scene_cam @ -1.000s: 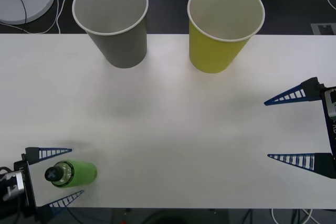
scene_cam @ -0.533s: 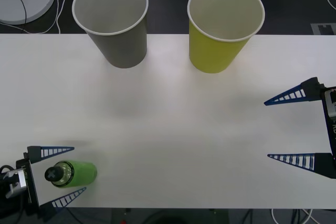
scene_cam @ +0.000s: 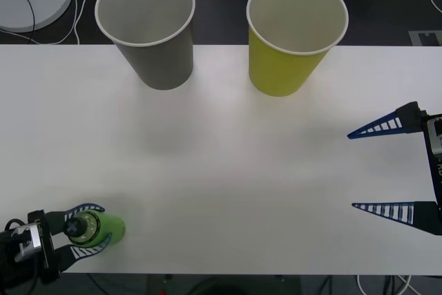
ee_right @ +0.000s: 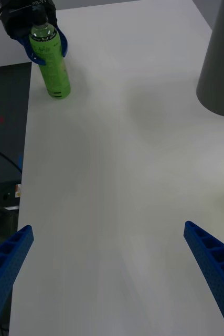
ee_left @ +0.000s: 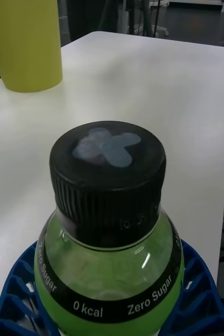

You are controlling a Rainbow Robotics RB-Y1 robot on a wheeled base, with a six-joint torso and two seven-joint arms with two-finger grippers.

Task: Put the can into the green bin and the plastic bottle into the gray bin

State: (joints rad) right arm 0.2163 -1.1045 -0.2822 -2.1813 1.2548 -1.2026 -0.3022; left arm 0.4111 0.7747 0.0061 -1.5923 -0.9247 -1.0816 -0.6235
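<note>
I see my left tool (scene_cam: pixel 81 231) clamped around the plastic bottle (scene_cam: pixel 97 230), upright at the surface's (scene_cam: pixel 228 170) near-left corner. My right tool (scene_cam: pixel 384 167) sits spread apart at the right edge.

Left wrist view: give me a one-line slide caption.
Left gripper shut around the plastic bottle below its black cap, green bin standing beyond on the white table.
</note>
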